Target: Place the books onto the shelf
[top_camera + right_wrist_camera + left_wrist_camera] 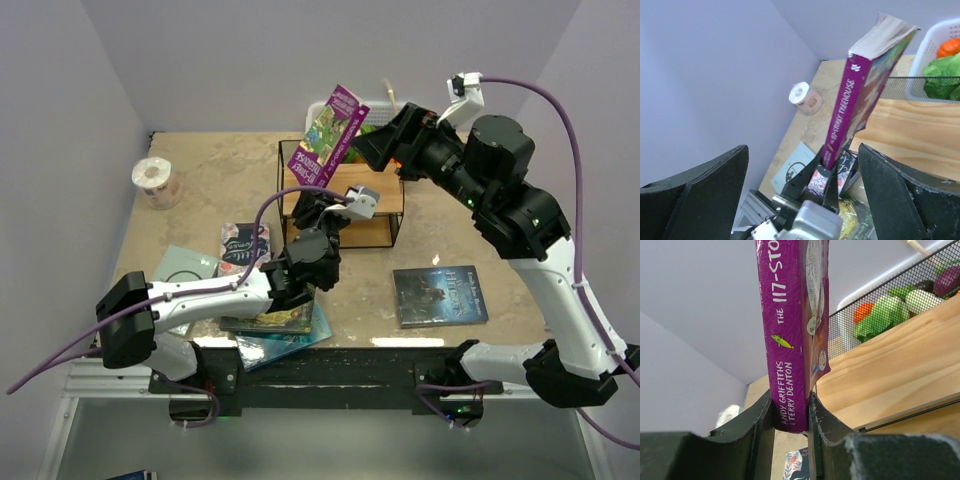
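Purple book [325,140] tilted, upper centre of top view, above shelf [372,232]. Left fingers [757,422] clamp its lower spine end; right fingers [715,195] spread wide, empty, to the right of it. Thick paperback: probably light, bendy, glossy; best held near spine

A beige, stone-patterned table [440,225] carries a black wire shelf [378,232] just past its centre toward 12 o'clock, with a white basket [375,104] behind the shelf at the far edge. A toilet roll [155,182] stands at 10 o'clock. A dark-covered book [440,296] lies flat at 4 o'clock, a floral book [243,245] at 9, a pale blue-grey book [185,265] beside it, and a stack of books [280,325] at 7.
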